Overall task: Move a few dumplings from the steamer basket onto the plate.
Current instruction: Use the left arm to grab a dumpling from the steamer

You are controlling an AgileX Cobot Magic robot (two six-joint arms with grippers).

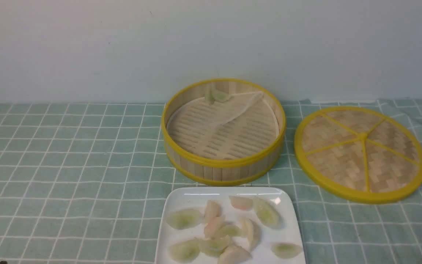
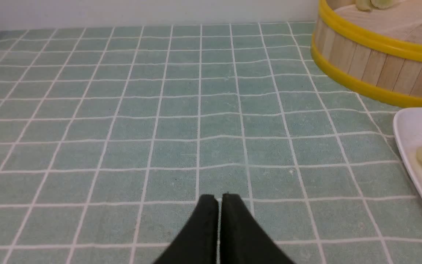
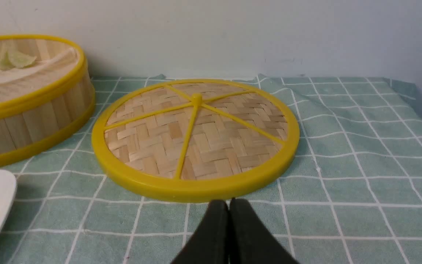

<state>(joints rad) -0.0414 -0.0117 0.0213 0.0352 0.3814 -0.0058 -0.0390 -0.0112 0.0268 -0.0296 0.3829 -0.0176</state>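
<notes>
Currently, left gripper (image 2: 219,200): black fingers pressed together, empty, low over the green checked tablecloth (image 1: 68,165).
Round bamboo steamer basket with yellow rims (image 1: 224,168): centre, at the back; pale green dumplings (image 1: 216,96), one or two, against its far wall.
Glossy white squarish plate (image 1: 196,194): just in front of the basket; about ten pale green and pink dumplings (image 1: 229,231) clustered on it.
Flat woven bamboo lid with yellow rim (image 1: 360,154): just right of the basket.
Right gripper (image 3: 228,204): fingers pressed together, empty, near the lid's rim.

surface: pale green cloth (image 1: 68,165) with white grid, rumpled at far right | on it: steamer basket (image 1: 218,172) centre back | plate (image 1: 181,198) just in front | woven lid (image 1: 343,161) right of basket, apart
</notes>
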